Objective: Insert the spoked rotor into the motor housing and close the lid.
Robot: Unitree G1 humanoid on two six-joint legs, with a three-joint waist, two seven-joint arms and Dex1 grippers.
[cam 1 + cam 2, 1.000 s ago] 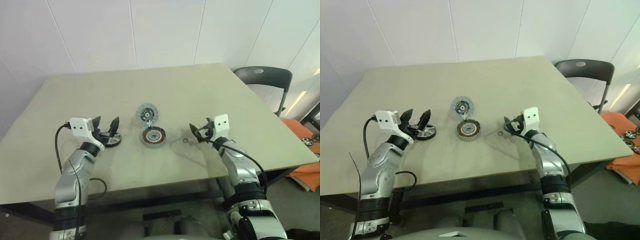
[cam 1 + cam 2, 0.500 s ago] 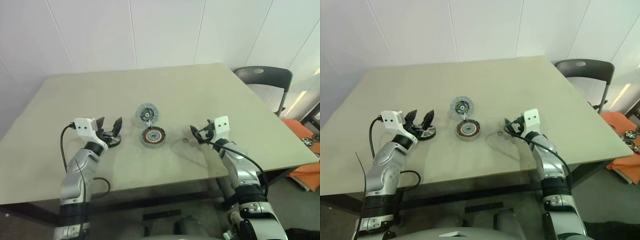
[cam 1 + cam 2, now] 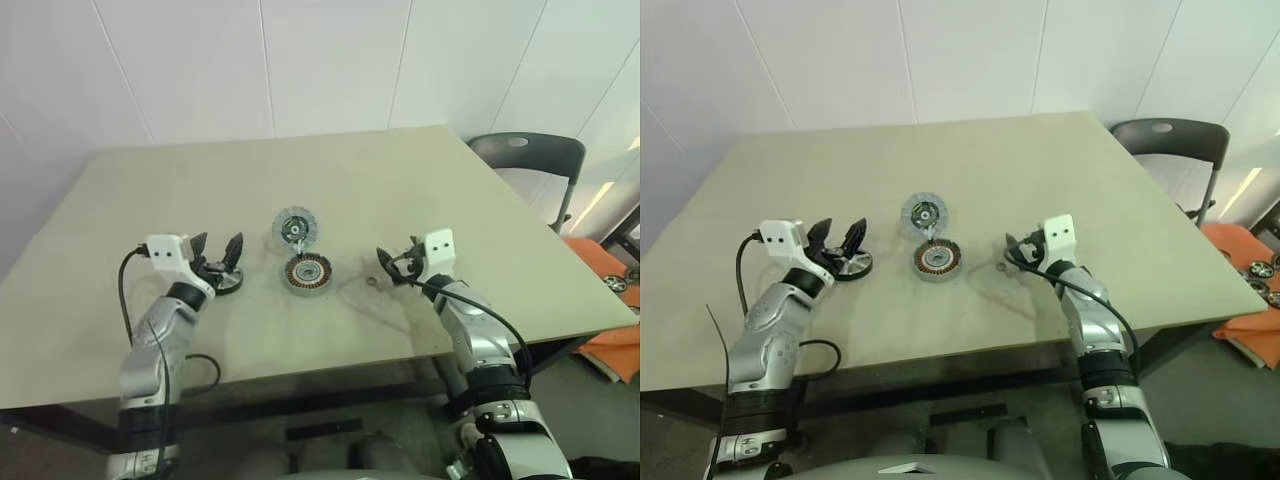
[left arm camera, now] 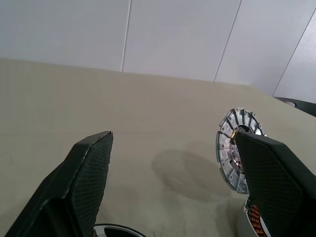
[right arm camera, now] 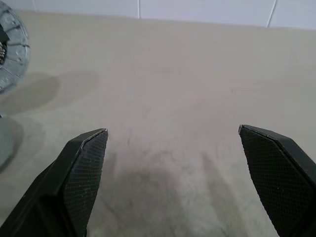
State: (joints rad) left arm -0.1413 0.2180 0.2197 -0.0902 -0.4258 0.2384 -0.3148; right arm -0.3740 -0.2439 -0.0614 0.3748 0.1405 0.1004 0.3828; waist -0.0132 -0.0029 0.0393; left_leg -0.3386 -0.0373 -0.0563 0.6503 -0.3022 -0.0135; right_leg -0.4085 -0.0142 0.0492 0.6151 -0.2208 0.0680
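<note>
The lid is a flat grey disc, propped tilted on the beige table (image 3: 400, 190) just behind the motor housing (image 3: 308, 273). The housing shows its ring of copper coils. The dark-rimmed spoked rotor (image 3: 226, 283) lies to the left of the housing. My left gripper (image 3: 217, 250) hovers open right over the rotor, its fingers (image 4: 89, 168) spread wide, and the lid (image 4: 229, 153) shows past them. My right gripper (image 3: 395, 262) is open low over the table to the right of the housing, with nothing between its fingers (image 5: 84, 163).
A small metal ring (image 3: 372, 281) lies on the table between the housing and my right gripper. A dark chair (image 3: 525, 155) stands off the table's far right corner, and orange items (image 3: 610, 300) lie on the floor at the right.
My left gripper has edged slightly toward the middle of the table over the rotor. The right gripper has barely shifted. The parts have not moved.
</note>
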